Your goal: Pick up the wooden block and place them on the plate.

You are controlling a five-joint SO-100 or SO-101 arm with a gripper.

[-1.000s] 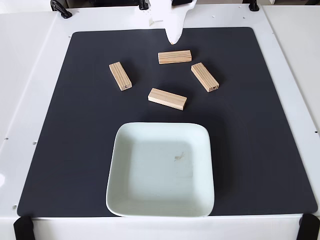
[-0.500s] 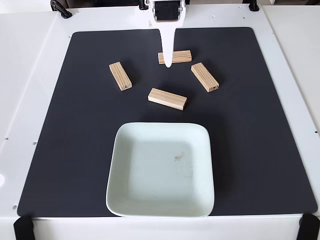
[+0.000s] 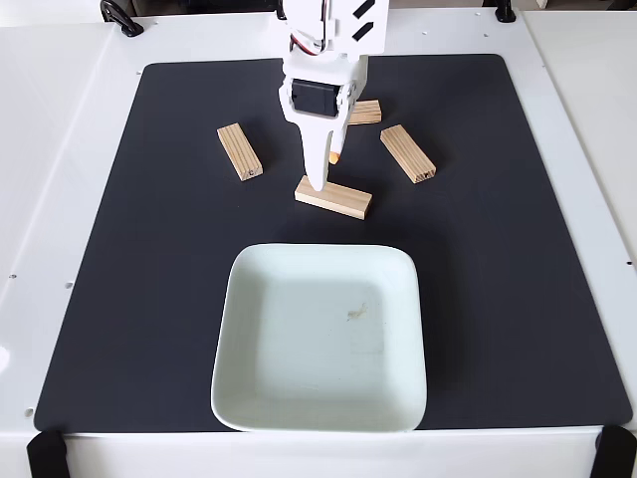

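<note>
Several pale wooden blocks lie on the black mat in the fixed view: one at the left [image 3: 239, 151], one at the right [image 3: 407, 153], one in the middle [image 3: 335, 197] just beyond the plate, and one at the back [image 3: 365, 112] half hidden by the arm. The pale mint plate [image 3: 249, 398] sits at the near side with nothing on it but a small brown speck. My white gripper [image 3: 326, 171] reaches down from the far side and hangs over the left end of the middle block. Its long white fingertip [image 3: 317, 183] and the shorter orange-tipped one stand slightly apart, holding nothing.
The black mat [image 3: 518, 299] covers most of a white table. Black clamps sit at the far edge [image 3: 119, 17] and at the near corners [image 3: 45, 453]. Open mat lies left and right of the plate.
The gripper has come forward from the far edge of the mat, over the back block, to the middle block. Blocks and plate have not moved.
</note>
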